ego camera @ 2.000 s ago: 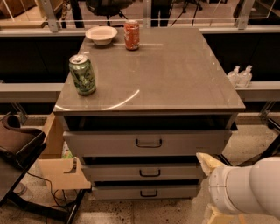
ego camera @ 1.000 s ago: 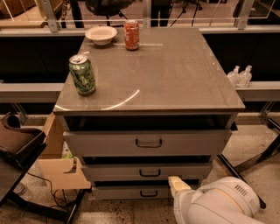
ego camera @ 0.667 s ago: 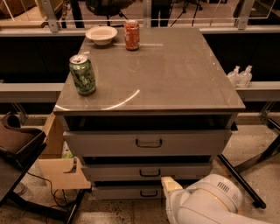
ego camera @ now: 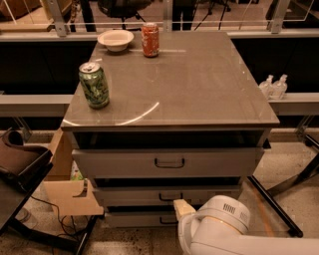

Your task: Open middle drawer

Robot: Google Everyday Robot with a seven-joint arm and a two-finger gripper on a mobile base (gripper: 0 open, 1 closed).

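Cream fingers (ego camera: 182, 208) by middle drawer (ego camera: 212, 195)

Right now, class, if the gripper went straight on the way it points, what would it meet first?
Probably the floor in front of the cabinet. The gripper sits low before the cabinet, just right of and below the middle drawer's handle, pointing mostly down. Depth is unclear, so contact cannot be judged.

office-like lab, grey drawer cabinet (ego camera: 199, 84), chair base (ego camera: 119, 7) behind railing (ego camera: 209, 23) (sanitiser bottles (ego camera: 274, 87)), tool (ego camera: 183, 208) low in front
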